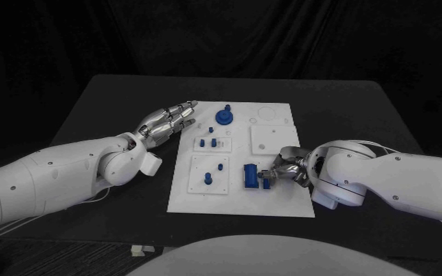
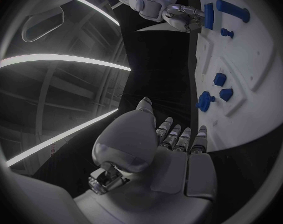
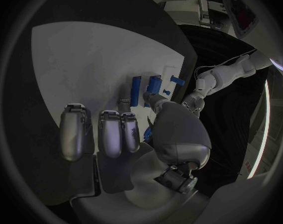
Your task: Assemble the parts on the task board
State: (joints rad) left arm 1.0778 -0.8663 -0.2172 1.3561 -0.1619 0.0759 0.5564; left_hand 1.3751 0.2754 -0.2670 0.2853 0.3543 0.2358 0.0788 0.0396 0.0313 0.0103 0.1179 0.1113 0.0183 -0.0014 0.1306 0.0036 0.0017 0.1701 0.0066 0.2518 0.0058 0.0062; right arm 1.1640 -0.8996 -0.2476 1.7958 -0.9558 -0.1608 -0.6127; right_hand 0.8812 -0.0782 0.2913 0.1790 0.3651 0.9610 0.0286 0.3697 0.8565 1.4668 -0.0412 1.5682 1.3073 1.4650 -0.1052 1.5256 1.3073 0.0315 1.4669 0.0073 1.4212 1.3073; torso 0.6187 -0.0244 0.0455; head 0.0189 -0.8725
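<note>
Parts (image 1: 251, 176) near the front edge of the task board (image 1: 276, 206) look like small stiff plastic, light and maybe slippery. My right hand (image 1: 287, 170) pinches one little blue piece (image 3: 148, 133) beside them; I should hold it by its flat sides. My left hand (image 1: 168, 121) rests open at the board's far left edge.

You see a dim scene against black drapes; the white task board (image 1: 276, 202) and your white arms read bright. Both wrist views bend straight edges and darken at the rim, and bright ceiling strips glare there.
</note>
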